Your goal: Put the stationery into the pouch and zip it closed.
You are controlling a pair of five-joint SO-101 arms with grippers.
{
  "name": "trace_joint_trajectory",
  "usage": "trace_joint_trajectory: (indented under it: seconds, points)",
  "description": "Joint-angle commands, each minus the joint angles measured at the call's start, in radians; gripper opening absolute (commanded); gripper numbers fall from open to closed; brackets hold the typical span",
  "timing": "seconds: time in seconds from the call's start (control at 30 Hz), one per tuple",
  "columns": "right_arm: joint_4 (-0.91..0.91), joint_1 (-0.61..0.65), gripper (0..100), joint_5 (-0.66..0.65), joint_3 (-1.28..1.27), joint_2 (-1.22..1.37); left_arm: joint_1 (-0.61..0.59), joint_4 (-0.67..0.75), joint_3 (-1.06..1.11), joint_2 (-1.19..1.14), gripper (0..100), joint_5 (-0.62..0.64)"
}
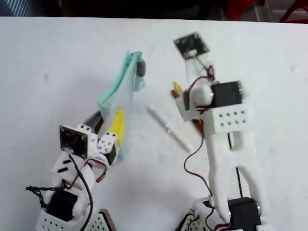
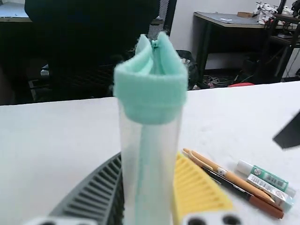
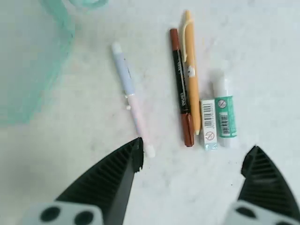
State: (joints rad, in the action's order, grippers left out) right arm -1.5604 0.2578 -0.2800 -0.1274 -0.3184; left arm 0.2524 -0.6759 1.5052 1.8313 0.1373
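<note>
A clear pouch (image 1: 121,91) with teal trim lies slanted at mid-table. Its near end sits between the grey and yellow fingers of my left gripper (image 1: 108,124), which is shut on it. In the left wrist view the pouch (image 2: 150,108) stands up between the fingers (image 2: 197,187). My right gripper (image 3: 196,151) hangs open above the loose stationery: a white pen (image 3: 131,105), a brown pen (image 3: 180,89), an orange pen (image 3: 191,70) and a green-and-white tube (image 3: 225,115). The white pen (image 1: 168,126) lies between the pouch and the right arm (image 1: 221,113).
The white table (image 1: 57,57) is bare to the left and far side. A dark chair and a desk stand in the room behind, beyond the far edge. The right arm covers most of the pens in the high view.
</note>
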Motion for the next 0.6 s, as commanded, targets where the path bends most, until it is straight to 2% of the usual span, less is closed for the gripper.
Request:
trace_joint_trajectory:
  seconds: [0.0,0.17,0.33,0.4,0.57]
  points:
    - [0.156,-0.004,29.9,-0.04,-0.161,-0.019,-0.099,-0.011,-0.002,-0.01,8,-0.002]
    - [0.357,0.044,16.2,-0.063,-0.361,-0.018,-0.107,-0.018,-0.025,-0.01,9,0.095]
    - [0.464,0.073,20.7,-0.066,-0.457,-0.018,-0.021,-0.018,-0.074,-0.01,9,0.089]
    - [0.498,0.082,21.8,-0.066,-0.485,-0.018,-0.001,-0.018,-0.086,-0.01,8,0.043]
    - [0.598,0.124,21.9,-0.103,-0.56,-0.018,0.008,-0.012,-0.087,-0.01,8,0.011]
